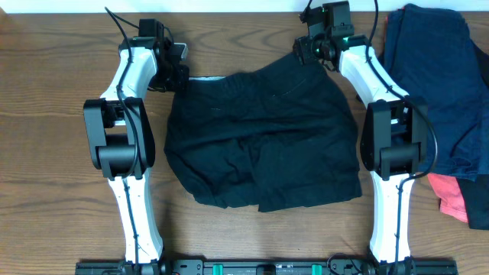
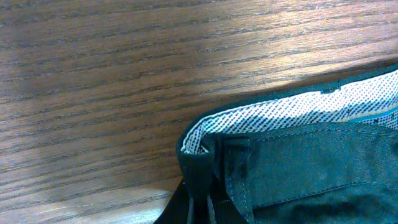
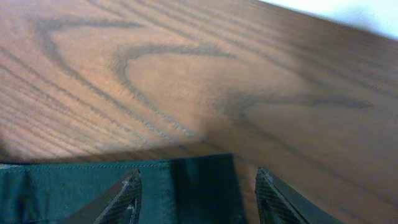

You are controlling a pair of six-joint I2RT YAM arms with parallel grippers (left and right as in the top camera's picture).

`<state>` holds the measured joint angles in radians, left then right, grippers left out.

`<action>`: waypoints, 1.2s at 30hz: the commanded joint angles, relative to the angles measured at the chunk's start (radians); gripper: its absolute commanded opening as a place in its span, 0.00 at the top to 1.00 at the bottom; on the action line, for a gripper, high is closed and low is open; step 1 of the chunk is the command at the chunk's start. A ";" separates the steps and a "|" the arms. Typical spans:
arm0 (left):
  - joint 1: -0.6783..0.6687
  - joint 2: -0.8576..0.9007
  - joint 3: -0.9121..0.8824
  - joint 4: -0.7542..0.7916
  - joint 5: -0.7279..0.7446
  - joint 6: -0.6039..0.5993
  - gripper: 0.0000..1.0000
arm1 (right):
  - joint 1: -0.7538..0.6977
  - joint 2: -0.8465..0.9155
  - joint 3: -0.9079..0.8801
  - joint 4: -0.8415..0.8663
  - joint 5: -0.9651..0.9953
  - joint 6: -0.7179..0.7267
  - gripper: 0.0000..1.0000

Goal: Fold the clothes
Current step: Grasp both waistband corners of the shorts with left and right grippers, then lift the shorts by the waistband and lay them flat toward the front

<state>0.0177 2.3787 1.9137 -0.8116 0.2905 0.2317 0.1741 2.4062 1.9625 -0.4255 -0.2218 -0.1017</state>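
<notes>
- Right now the left gripper [image 1: 181, 75] is squeezed shut on the black soft cloth shorts [image 1: 263, 137]. It holds the left corner of the waistband, and the cloth is bunched up where it is pinched.
- In the left wrist view, the inside of the waistband shows a white lining with tiny dark dots [image 2: 298, 112].
- The right gripper [image 3: 200, 198] is at the right corner of the waistband. Its two dark fingers [image 3: 121, 198] stand apart, with the corner of the cloth lying between them. They do not press on it.
- The shorts lie spread out and a bit wrinkled in the middle of the brown wooden table [image 1: 46, 153], between the two white arms. The waistband is on the side away from the robot, and the two short wide legs point back toward it.
- A pile of dark navy-blue clothes [image 1: 439, 76] lies at the right edge of the table, past the right arm and apart from the shorts.
- A small coral-pink cloth [image 1: 451, 195] peeks out beside the blue pile, nearer the robot.
</notes>
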 commanded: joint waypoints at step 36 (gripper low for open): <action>0.046 -0.214 0.021 -0.028 0.008 -0.090 0.94 | -0.114 -0.105 0.042 -0.029 -0.235 0.150 0.99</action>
<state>0.0364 2.3116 1.9133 -0.8364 0.2932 0.1905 0.1005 2.4470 1.9736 -0.4477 -0.4007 0.0151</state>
